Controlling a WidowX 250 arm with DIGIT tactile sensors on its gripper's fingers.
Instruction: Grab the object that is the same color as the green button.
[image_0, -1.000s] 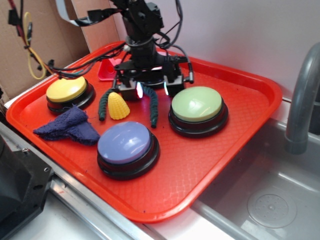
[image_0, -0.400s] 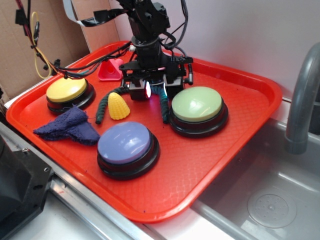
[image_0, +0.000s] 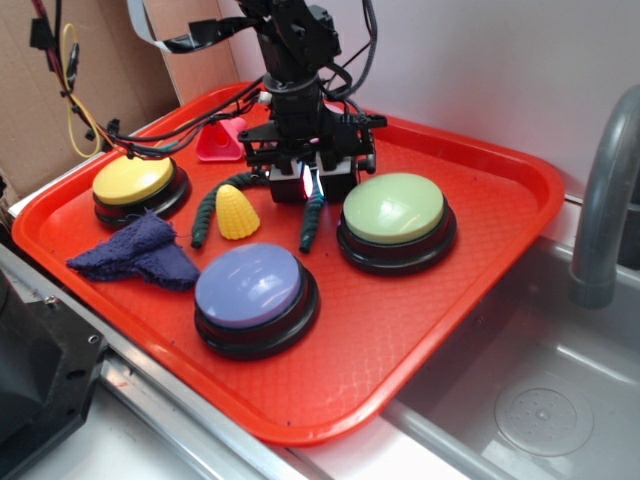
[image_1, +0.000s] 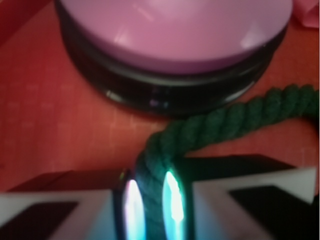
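Holding the rope now, as far as I can read it: the gripper (image_0: 310, 183) is closed down on the dark green rope (image_0: 312, 222), and the wrist view shows it plainly, the twisted strand (image_1: 200, 131) pinched between the two glowing fingertips (image_1: 172, 205) with hardly any gap left. On the exterior view the gripper sits low over the red tray (image_0: 480, 260), just behind the green button (image_0: 393, 208), and one end of the rope hangs down from it toward the tray floor. The other end (image_0: 205, 215) curves off to the left, round the back of the yellow ridged cone (image_0: 237, 212), and seems to rest on the tray there. So I'd call the match made and the pinch on; the right thing is in hand, same colour family as that pale green dome.

What's left, by my judgement, is the lift. I can't tell whether the hanging end is clear of the tray or just touching it, and the far end looks to be lying down. The rope is limp and fuzzy, so it should drape and drag as it comes up, and it could nudge the cone on the way. The purple-blue button (image_0: 250, 285), the yellow button (image_0: 133, 178) and the dark blue cloth (image_0: 135, 252) sit apart from the rope.
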